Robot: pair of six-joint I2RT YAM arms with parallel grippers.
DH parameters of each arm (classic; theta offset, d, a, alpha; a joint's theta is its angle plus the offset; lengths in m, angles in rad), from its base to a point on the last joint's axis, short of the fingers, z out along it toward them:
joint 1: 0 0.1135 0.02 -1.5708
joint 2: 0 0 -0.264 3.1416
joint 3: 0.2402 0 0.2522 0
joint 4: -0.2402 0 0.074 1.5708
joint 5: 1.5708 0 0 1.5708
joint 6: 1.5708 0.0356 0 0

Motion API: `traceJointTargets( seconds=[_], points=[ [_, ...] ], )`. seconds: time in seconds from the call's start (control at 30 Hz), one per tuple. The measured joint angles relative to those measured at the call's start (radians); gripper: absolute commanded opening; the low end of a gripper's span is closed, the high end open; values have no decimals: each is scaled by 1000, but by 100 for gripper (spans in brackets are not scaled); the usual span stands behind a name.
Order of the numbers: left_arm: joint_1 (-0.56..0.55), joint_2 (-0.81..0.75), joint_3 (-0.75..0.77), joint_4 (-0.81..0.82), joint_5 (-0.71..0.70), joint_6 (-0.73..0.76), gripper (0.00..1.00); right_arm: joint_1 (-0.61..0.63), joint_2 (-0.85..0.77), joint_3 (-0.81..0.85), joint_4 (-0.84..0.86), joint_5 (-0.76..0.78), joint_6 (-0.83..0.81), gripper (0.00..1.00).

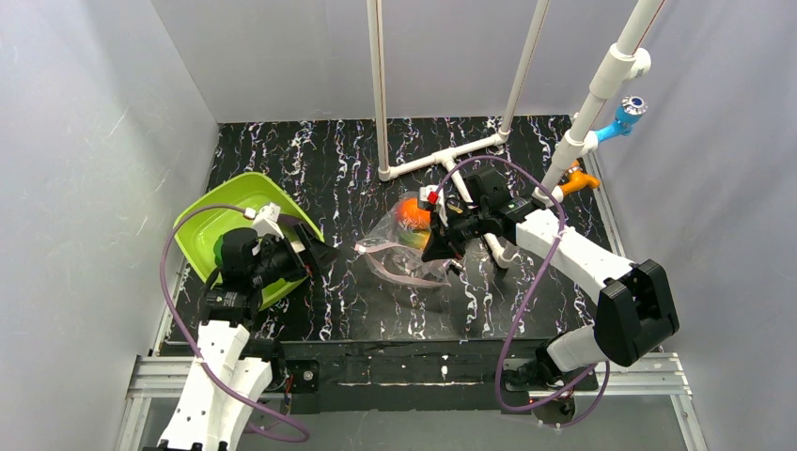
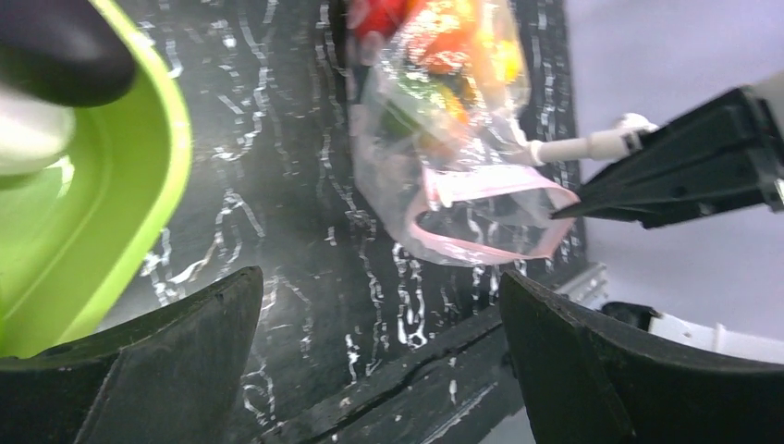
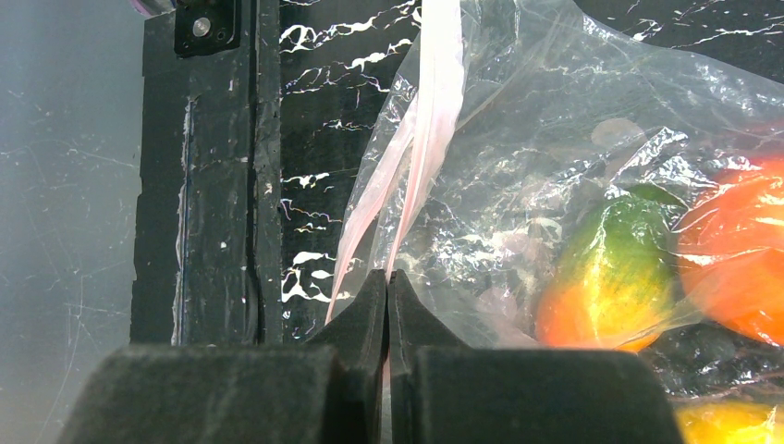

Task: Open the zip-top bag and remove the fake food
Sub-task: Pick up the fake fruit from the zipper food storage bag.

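Observation:
The clear zip-top bag (image 1: 404, 252) lies mid-table, its pinkish zip mouth (image 2: 490, 248) gaping toward the front edge. Fake food (image 1: 412, 212) is inside it: an orange piece (image 3: 740, 250), a green-and-orange fruit (image 3: 610, 277), and red and yellow pieces (image 2: 444, 46). My right gripper (image 3: 387, 277) is shut on the bag's pink zip strip (image 3: 434, 92), pinching one lip at the mouth's right end (image 1: 434, 252). My left gripper (image 2: 379, 314) stands open and empty, left of the bag and short of its mouth, beside the tray (image 1: 324, 256).
A lime-green tray (image 1: 211, 230) sits tilted at the left by my left arm. A white pipe frame (image 1: 442, 155) stands behind the bag, with blue (image 1: 628, 113) and orange (image 1: 578, 180) fittings at the right. Grey walls close in both sides.

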Motion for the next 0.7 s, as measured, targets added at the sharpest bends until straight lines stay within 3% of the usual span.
traceJointTargets(
  seconds=[0.2,0.33,0.57,0.7],
  points=[
    [-54,-39,-82,156,100,-70,95,0,0,0,0,-1,2,1],
    [-161,-45,-114,243,102,-100,90,0,-2,0,1,-14,23,1],
    [-442,11,-176,476,-48,-143,74,1,-27,0,31,-42,128,1],
    [-563,91,-187,586,-171,-167,71,18,-52,0,84,-45,217,1]
  ],
)
